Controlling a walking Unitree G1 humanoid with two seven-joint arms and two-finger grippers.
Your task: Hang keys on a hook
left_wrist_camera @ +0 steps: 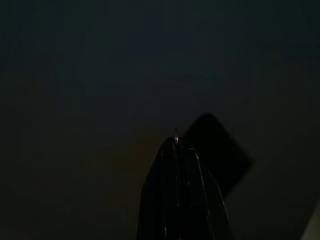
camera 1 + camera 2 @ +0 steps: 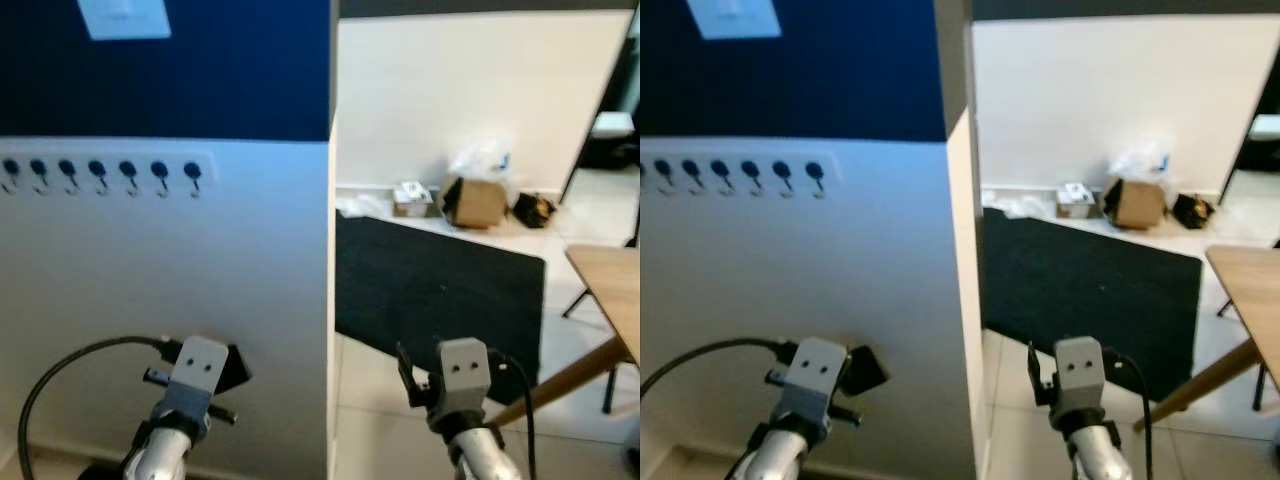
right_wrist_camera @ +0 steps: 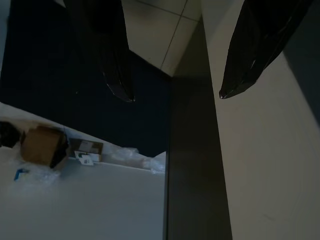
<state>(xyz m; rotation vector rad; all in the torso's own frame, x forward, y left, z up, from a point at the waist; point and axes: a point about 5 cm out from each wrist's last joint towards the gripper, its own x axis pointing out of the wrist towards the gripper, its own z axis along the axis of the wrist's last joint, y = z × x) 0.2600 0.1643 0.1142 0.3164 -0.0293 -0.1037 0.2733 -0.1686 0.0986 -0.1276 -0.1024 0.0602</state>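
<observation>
Left gripper (image 2: 222,372): low in front of the white wall, fingers pressed together in the dark left wrist view, with a tiny glint at their tip (image 1: 177,136). It may be a key ring; too dark to be sure.
Right gripper (image 3: 175,95): held low beside the wall's corner, fingers spread, nothing between them.
Keys: not clearly seen. If the robot has them, they are pinched in the left gripper; that is a judgement, not a sighting.
Hooks (image 2: 100,176): a row of dark pegs on a white strip high on the wall, just under the dark blue panel (image 2: 200,70). All look bare; none carries keys.
Wall (image 2: 250,300): white, ending at a corner to the right of the left gripper.
Step in hand: approach. The left gripper sits well below the hook row, so hanging is not yet begun.
Next move: likely raise the left arm up the wall to one hook, bring the ring over its tip, then lower and release. A blind grasp could miss the small hook.
Rug (image 2: 440,290): dark, on the tiled floor beyond the corner.
Table (image 2: 610,290): wooden, at the right edge of the head view.
Box (image 2: 474,201): brown cardboard by the far wall, beside clear plastic bags (image 2: 480,158); its contents cannot be told.
</observation>
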